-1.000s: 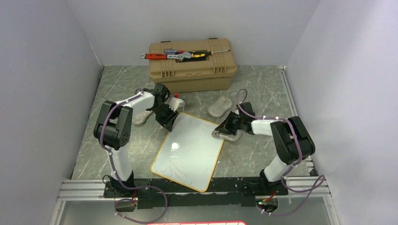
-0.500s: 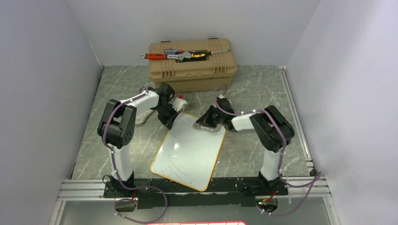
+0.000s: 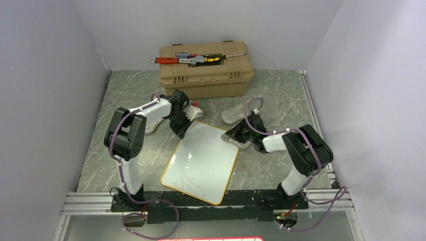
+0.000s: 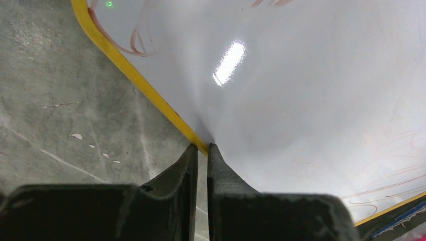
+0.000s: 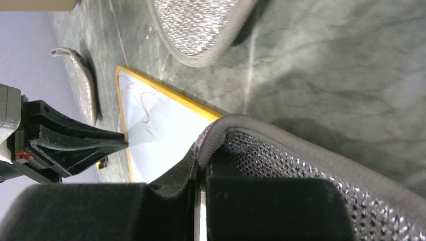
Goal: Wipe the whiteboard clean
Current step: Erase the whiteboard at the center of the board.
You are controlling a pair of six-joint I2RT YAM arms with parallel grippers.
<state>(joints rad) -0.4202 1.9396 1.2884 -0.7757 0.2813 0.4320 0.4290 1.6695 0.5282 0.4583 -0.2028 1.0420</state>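
- Tabletop (image 3: 281, 90): grey, marbled, walled on three sides.
- Toolbox (image 3: 203, 80): tan, lid shut, at the middle of the far edge. Tools (image 3: 193, 59) lie across its lid.
- Whiteboard (image 3: 201, 160): lies flat and askew in the middle of the tabletop, its near end close to the near edge. It is glossy white with a yellow rim. Faint reddish scribbles (image 4: 133, 37) show by the far-left corner and along the near end.
- Left hand (image 4: 202, 146): clenched on the whiteboard's yellow rim on its left side, near the far corner. The fingertips are almost together, with the rim between them.
- Right hand (image 3: 235, 134): at the whiteboard's far-right corner, clenched on the edge of a grey mesh pad (image 5: 301, 170). The pad sits over that corner, partly on the tabletop.
- Second pad (image 3: 233, 114): on the tabletop between the toolbox and the right hand.
- Third pad (image 3: 149, 126): left of the whiteboard, partly hidden by the left arm.
- Small red-and-white thing (image 3: 193, 106): just beyond the whiteboard's far edge, part of the left hand.
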